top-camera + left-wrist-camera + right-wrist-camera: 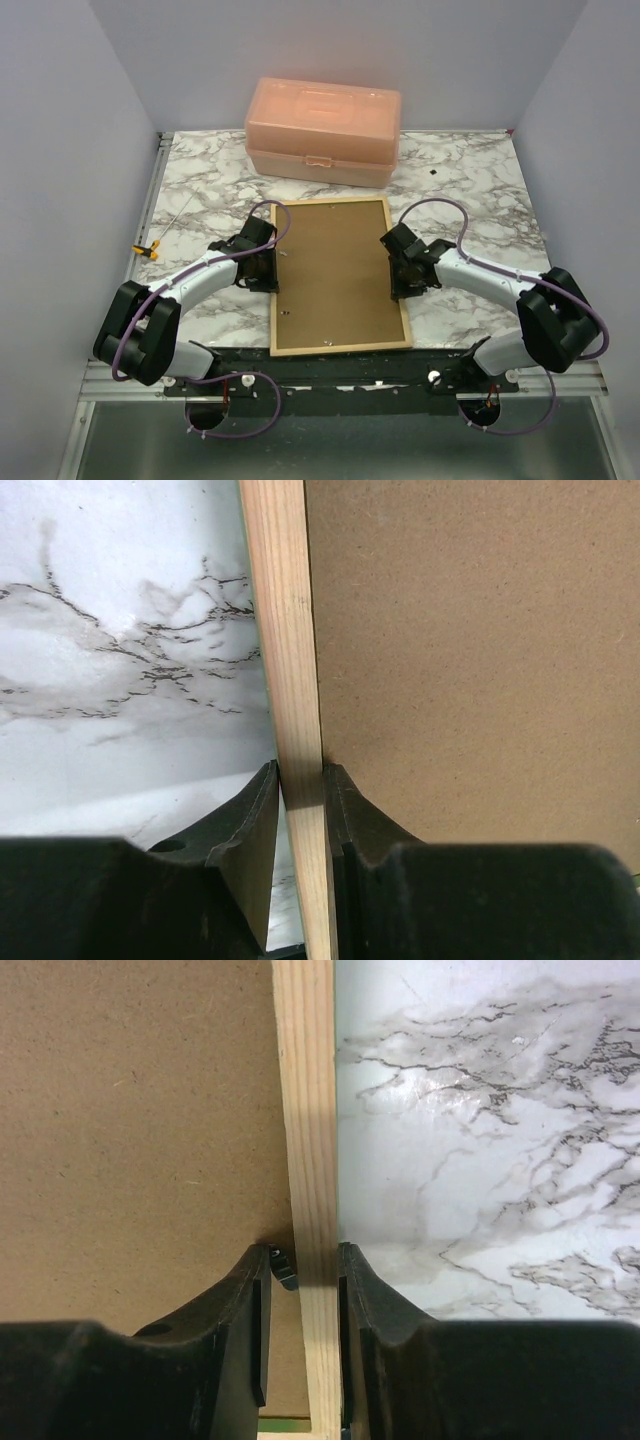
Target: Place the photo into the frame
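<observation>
The frame [340,348] lies back side up on the marble table, its pale wood rails around a plain brown backing board [335,270]. The photo is hidden. My left gripper [272,268] is shut on the frame's left rail [285,630], one finger on each side [300,770]. My right gripper [398,272] straddles the right rail [308,1110]. Its outer finger [355,1290] lies against the rail. A narrow gap holding a small black clip [284,1268] separates the inner finger from the wood [305,1250].
A peach plastic box [323,130] stands closed at the back of the table [200,190], just beyond the frame's far edge. A thin tool with a yellow handle [150,248] lies at the left edge. White walls enclose three sides.
</observation>
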Controlling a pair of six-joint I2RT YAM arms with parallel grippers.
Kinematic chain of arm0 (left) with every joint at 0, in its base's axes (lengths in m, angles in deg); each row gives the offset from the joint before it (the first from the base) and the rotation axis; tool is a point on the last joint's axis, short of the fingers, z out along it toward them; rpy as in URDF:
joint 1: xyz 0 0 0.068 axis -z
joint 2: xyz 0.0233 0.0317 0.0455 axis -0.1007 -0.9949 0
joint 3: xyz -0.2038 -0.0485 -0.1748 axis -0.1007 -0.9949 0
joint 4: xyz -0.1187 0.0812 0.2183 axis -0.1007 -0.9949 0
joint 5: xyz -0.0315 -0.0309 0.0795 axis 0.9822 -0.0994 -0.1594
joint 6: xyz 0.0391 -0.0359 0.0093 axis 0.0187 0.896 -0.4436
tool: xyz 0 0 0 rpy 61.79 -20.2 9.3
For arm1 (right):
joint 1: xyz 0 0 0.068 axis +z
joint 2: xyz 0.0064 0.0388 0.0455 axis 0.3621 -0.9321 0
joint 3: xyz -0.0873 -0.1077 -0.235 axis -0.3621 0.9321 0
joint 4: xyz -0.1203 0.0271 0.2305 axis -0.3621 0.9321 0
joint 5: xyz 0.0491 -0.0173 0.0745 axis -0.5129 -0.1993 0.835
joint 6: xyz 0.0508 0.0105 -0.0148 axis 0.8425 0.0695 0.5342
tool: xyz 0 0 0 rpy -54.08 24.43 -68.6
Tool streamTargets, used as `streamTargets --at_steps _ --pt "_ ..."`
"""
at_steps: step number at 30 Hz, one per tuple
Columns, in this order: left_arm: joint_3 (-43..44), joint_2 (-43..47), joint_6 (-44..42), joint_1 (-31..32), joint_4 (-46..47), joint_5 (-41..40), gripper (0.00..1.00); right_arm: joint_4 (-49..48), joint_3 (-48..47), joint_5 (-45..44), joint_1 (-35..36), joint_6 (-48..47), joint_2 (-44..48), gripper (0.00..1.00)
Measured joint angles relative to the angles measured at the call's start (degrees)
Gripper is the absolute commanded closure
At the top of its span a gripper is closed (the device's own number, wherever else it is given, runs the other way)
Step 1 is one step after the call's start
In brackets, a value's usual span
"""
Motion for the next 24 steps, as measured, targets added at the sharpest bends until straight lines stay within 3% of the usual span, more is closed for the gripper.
streamTargets --at_steps 2,3,5,7,10,15,24 --pt "0.0 0.0 0.0 0.0 -0.1 0.0 0.78 1.1 -0.5 -2.5 2.1 0.5 -0.2 1.0" --pt "0.0 0.0 0.0 0.0 -0.1 0.0 0.78 1.8 -0.8 -3.7 3.1 0.7 -0.3 0.94" --pt "0.0 0.0 -0.1 0.0 -0.2 0.0 0.78 2.8 -1.1 -5.2 4.7 0.8 -0.3 0.65" --pt "0.0 0.0 -0.1 0.0 -0.2 0.0 0.78 3.1 -1.1 -5.6 5.1 1.0 -0.2 0.42" --pt "0.0 0.0 0.0 0.0 0.0 0.3 0.78 3.6 -1.1 -5.2 6.0 1.6 0.7 0.28" --pt "0.0 0.0 0.0 0.1 0.2 0.5 0.78 3.9 -1.1 -4.8 6.7 2.2 3.6 0.28" --pt "0.0 0.0 0.0 0.2 0.4 0.7 0.78 5.0 -1.0 -4.4 6.7 4.9 2.3 0.42"
